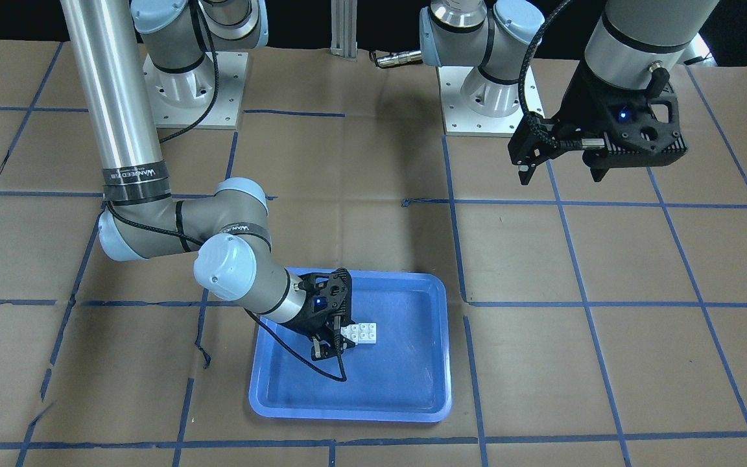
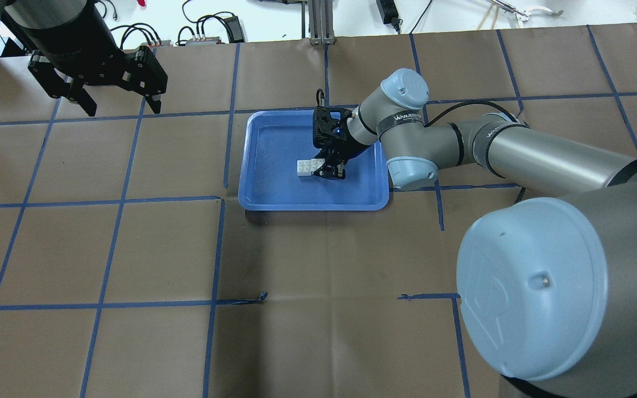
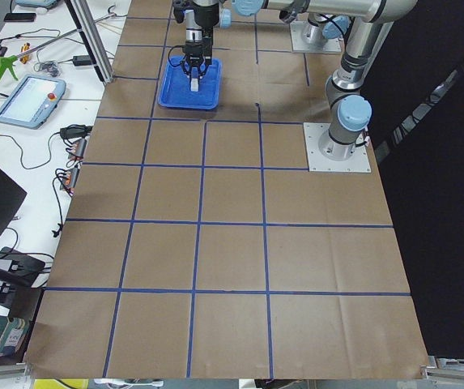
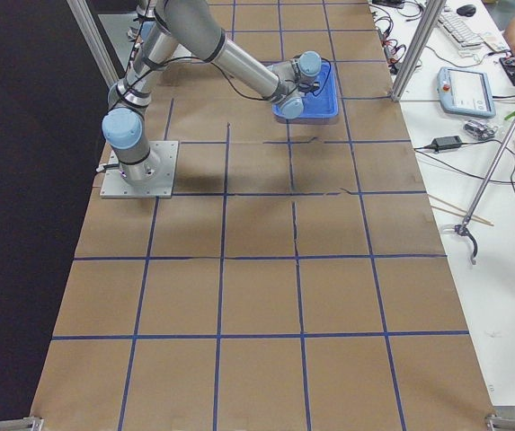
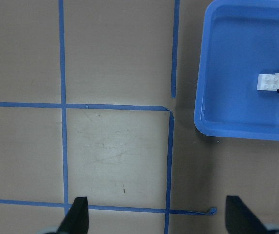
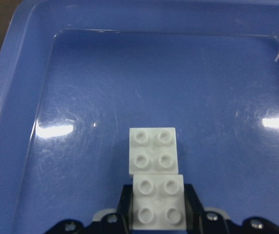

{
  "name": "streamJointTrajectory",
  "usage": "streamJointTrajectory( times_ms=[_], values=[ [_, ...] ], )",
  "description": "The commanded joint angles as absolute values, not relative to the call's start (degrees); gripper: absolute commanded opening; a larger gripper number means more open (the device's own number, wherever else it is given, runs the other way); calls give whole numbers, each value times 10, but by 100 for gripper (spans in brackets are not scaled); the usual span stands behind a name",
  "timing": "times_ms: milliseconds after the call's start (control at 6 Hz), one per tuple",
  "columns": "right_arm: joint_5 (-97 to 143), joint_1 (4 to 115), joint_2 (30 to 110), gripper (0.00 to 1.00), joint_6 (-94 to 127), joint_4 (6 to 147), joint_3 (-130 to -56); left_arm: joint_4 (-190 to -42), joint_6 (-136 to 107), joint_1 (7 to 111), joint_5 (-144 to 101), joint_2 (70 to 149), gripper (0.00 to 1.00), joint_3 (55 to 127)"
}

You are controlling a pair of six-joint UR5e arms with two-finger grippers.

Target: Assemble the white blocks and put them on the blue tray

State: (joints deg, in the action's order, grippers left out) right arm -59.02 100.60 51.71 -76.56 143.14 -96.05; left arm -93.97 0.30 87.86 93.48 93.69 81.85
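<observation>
Two white blocks [image 6: 155, 168] sit end to end inside the blue tray [image 6: 81, 73]. My right gripper [image 6: 158, 217] is shut on the nearer block, low over the tray floor. I cannot tell whether the blocks touch the floor. The blocks [image 2: 308, 166] and right gripper [image 2: 329, 170] sit near the middle of the tray [image 2: 274, 193]; in the front view the blocks [image 1: 362, 332] are beside the gripper [image 1: 331, 344]. My left gripper [image 2: 122, 108] is open and empty, held high over the table far left of the tray; the left wrist view shows the blocks [image 5: 274, 82].
The table is covered in brown paper with a blue tape grid [image 2: 219, 249]. The two arm bases [image 1: 487, 97] stand at the robot's edge. Cables and tools lie beyond the far table edge [image 2: 208, 33]. The right arm's wrist [image 2: 407, 132] hangs over the tray's right rim.
</observation>
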Motion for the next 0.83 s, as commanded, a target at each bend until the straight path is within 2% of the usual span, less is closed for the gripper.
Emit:
streamJointTrajectory(
  times_ms=[0,333,500,667],
  values=[
    [-589,1006,517,50,-749,1432,-962,-940,-2,877,935,937,99,823],
    [-590,1006,518,50,-748,1431,-962,-938,2,876,935,933,99,827],
    [-590,1005,518,54,-747,1430,-962,-938,2,877,935,931,99,830],
    [-590,1006,518,73,-748,1429,-961,-938,-2,878,936,930,99,829]
  ],
)
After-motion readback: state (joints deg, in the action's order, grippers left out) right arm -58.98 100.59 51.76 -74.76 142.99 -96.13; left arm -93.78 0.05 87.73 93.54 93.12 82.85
